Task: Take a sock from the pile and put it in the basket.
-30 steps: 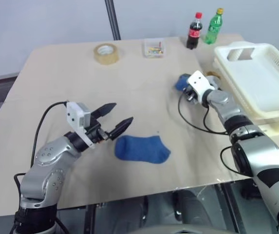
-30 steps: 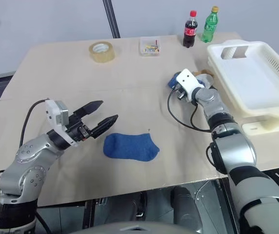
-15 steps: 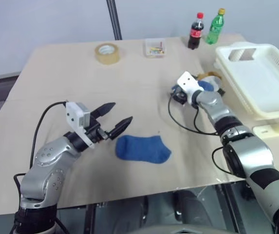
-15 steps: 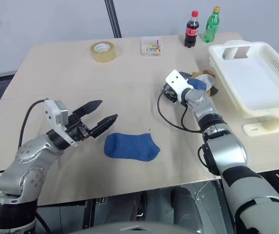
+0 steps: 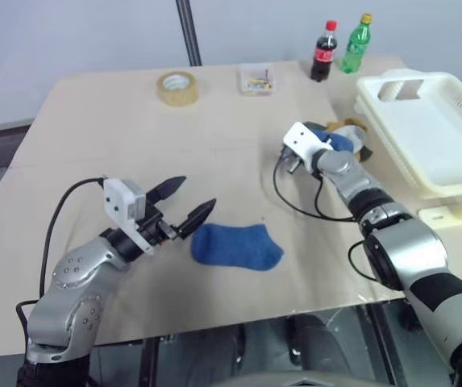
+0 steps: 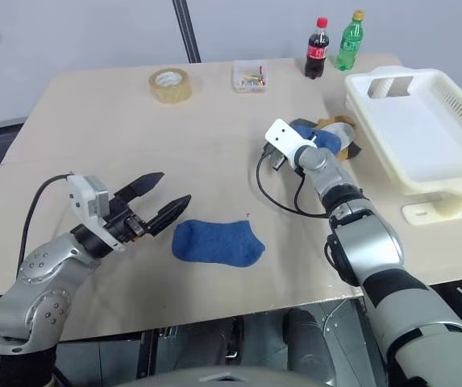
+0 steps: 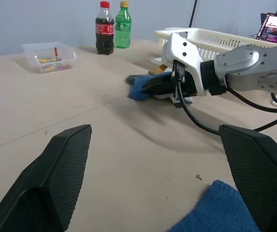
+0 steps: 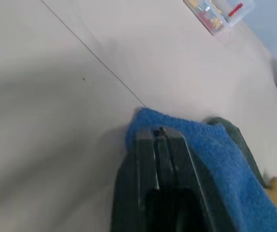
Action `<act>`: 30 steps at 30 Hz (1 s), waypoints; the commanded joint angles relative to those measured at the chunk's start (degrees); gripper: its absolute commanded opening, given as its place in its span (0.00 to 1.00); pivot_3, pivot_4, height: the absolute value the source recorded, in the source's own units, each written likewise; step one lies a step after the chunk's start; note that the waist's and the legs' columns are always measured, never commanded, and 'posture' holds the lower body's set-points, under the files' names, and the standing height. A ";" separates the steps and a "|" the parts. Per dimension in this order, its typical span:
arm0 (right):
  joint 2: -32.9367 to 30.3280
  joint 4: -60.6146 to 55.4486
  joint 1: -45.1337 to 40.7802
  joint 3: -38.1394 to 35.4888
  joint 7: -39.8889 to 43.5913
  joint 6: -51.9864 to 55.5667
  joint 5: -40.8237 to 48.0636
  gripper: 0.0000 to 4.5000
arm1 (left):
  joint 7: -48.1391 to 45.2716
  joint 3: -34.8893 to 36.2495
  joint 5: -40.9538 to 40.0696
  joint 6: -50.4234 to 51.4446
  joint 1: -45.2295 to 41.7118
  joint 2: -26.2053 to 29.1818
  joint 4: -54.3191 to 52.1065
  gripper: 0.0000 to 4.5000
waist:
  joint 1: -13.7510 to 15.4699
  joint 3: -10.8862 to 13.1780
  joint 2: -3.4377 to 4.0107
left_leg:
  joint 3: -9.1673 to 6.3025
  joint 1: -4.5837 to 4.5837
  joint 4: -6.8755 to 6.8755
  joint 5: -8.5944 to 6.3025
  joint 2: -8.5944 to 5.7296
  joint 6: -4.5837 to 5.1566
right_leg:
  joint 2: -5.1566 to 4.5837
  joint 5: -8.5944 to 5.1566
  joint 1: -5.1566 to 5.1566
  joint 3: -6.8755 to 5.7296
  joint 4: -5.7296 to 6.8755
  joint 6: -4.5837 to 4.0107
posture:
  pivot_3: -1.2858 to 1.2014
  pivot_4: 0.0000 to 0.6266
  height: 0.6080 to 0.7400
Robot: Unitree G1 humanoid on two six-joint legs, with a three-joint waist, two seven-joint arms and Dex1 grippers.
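A roll of tan packing tape [image 5: 176, 87] and a small clear tray of bits [image 5: 255, 80] stand at the far side of the tan table [image 5: 118, 153], with a cola bottle [image 5: 322, 52] and a green soda bottle [image 5: 357, 43] beside each other farther right; all of these are well apart from both arms. A second blue sock [image 5: 236, 246] lies flat by itself on the near part of the table, just beyond the tips of the left gripper [image 5: 186, 204], whose two black fingers are spread wide around nothing and hover above the tabletop. The white slotted basket [image 5: 424, 129] sits at the right edge of the table, its floor bare. The pile [image 6: 333, 135] lies just left of the basket, showing blue, mustard-yellow, dark green and light grey fabric. The right gripper [image 8: 160, 140] reaches into the pile's left end with its fingers pressed together, and in the right wrist view their tips lie against the near edge of the sock [image 8: 211, 150], the royal-blue one on top of the heap; whether fabric is actually pinched between them cannot be told. The sock rests on the pile, with dark green fabric and a mustard-yellow corner showing past it. A black cable [image 6: 283, 193] loops over the table beneath the right wrist.
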 commanded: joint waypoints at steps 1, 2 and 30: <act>-0.32 -2.07 -2.85 -0.92 1.68 -1.24 1.10 0.01 | 0.55 1.16 0.02 -1.47 0.57 -0.35 -2.72 1.00 | 0.00 0.00 0.00 | 0.00 0.00 0.00 -0.01 0.00 0.01 | 0.00 0.00 0.00 0.00 0.00 0.00 | 0.52 0.24 1.00; -0.49 -2.19 -2.81 -0.68 1.79 -1.37 0.80 0.01 | 0.63 1.14 -0.02 -1.45 0.73 -0.41 -2.87 1.00 | 0.00 0.00 0.00 | 0.00 0.00 0.00 -0.02 0.00 0.04 | 0.00 0.00 0.00 0.00 0.00 0.00 | 0.52 0.24 1.00; -1.42 -1.69 -5.56 15.08 -0.62 4.15 -16.15 0.76 | 2.68 -0.16 1.48 -2.49 5.73 -3.04 -5.45 1.00 | -0.04 0.01 0.02 | 0.00 -0.01 -0.02 0.00 -0.01 -0.01 | 0.00 -0.01 -0.03 0.00 0.02 -0.02 | 0.52 0.24 1.00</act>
